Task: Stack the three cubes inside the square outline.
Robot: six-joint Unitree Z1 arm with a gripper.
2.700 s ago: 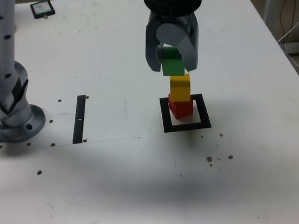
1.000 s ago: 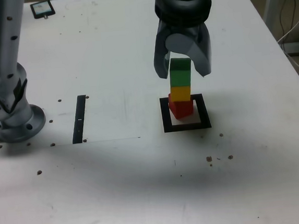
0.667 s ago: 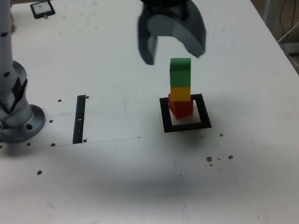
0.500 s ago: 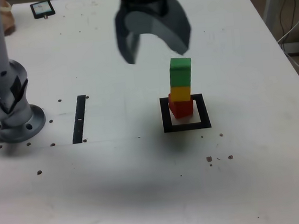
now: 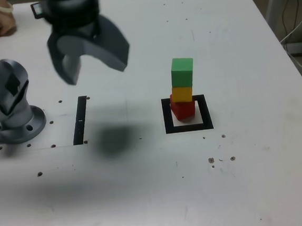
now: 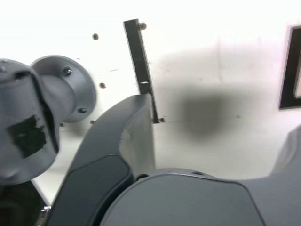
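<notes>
Three cubes stand in one upright stack in the exterior view: the red cube [image 5: 183,109] at the bottom, the yellow cube [image 5: 182,94] on it, the green cube [image 5: 182,72] on top. The red one rests inside the square outline [image 5: 189,127], toward its far side. My gripper [image 5: 92,69] hangs above the table well to the exterior view's left of the stack, jaws wide open and holding nothing. In the wrist view the gripper [image 6: 218,117] shows two dark spread fingers [image 6: 123,141], and only an edge of the square outline [image 6: 288,70] is visible; the cubes are out of that view.
A narrow black strip [image 5: 81,120] lies below the gripper, also visible in the wrist view as the strip [image 6: 140,66]. The arm's grey base [image 5: 14,117] stands at the exterior view's left. A small black device [image 5: 37,8] and a person's hand [image 5: 0,20] are at the far left corner.
The gripper opened, let go of the green cube on top of the yellow one, rose and swung to the exterior view's left. The stack stayed upright.
</notes>
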